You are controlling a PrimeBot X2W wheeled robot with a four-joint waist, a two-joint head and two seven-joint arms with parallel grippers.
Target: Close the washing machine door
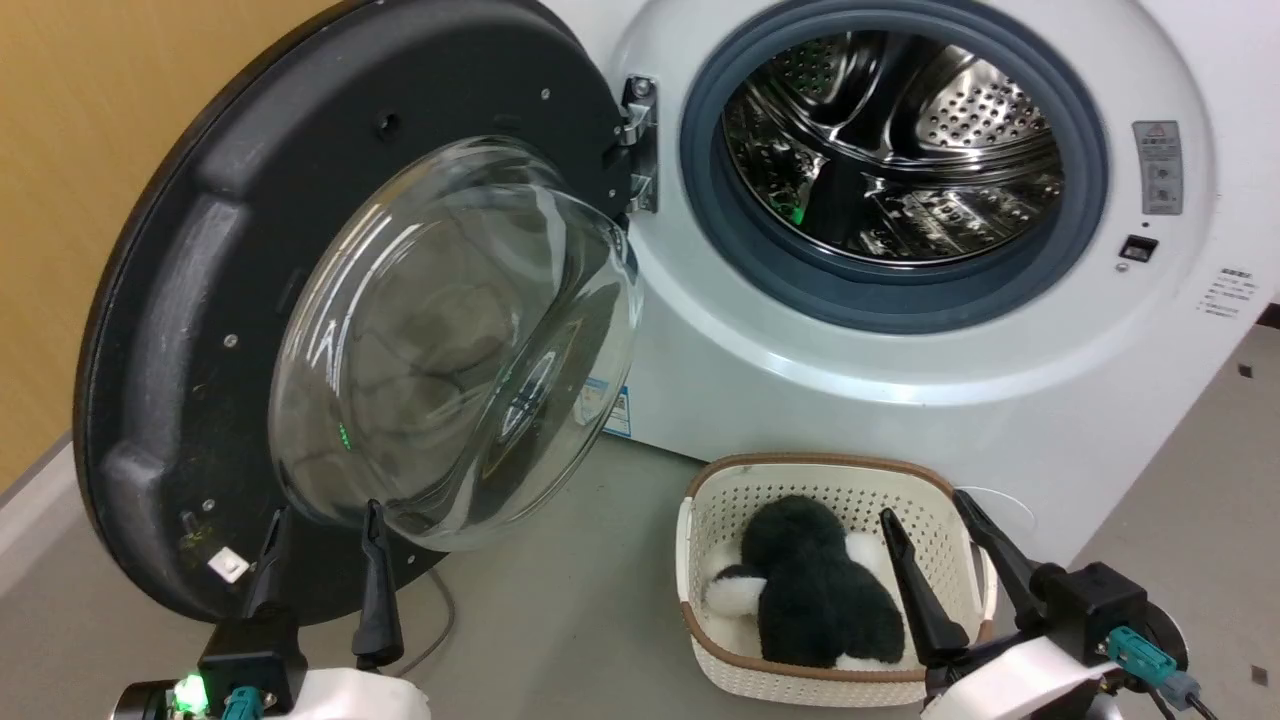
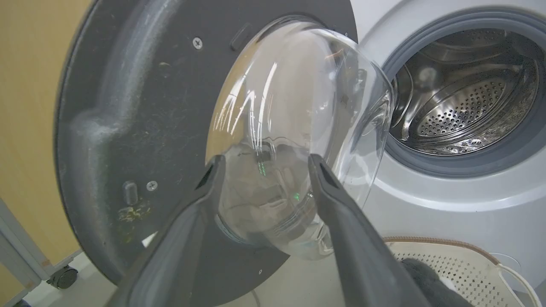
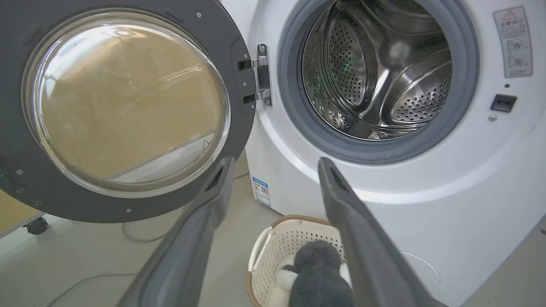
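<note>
— At the washer [image 1: 900, 400], which step are you on?

— The very start, I judge. The door [image 1: 190, 300] stands wide open, swung out to the washer's left on its hinge [image 1: 640, 140]. Its inner face and glass bowl [image 1: 450, 340] are turned toward me, and the drum [image 1: 890, 140] is open to view.

— Where are your hands?

— My left gripper [image 1: 324, 512] points forward at the door's lower part, fingers spread and holding nothing. The tips are just beside the bowl's lower rim; whether one touches the glass I cannot tell. My right gripper [image 1: 922, 505] is spread and empty too. It is raised above the basket [image 1: 690, 560] with the toy [image 1: 815, 590] in it, well apart from the door.

— What does the next move call for?

— A push from behind, I'd guess. The left arm must get round the door's free edge, far from the hinge, and press the outer face so it swings rightward onto the opening. The bowl looks slick and curved, a poor place to push. The last stretch likely needs firm pressure for the latch to catch.

— Anything in the way?

— The basket sits low, near the washer's front. The door looks to pass above it, but I'm unsure.
</note>
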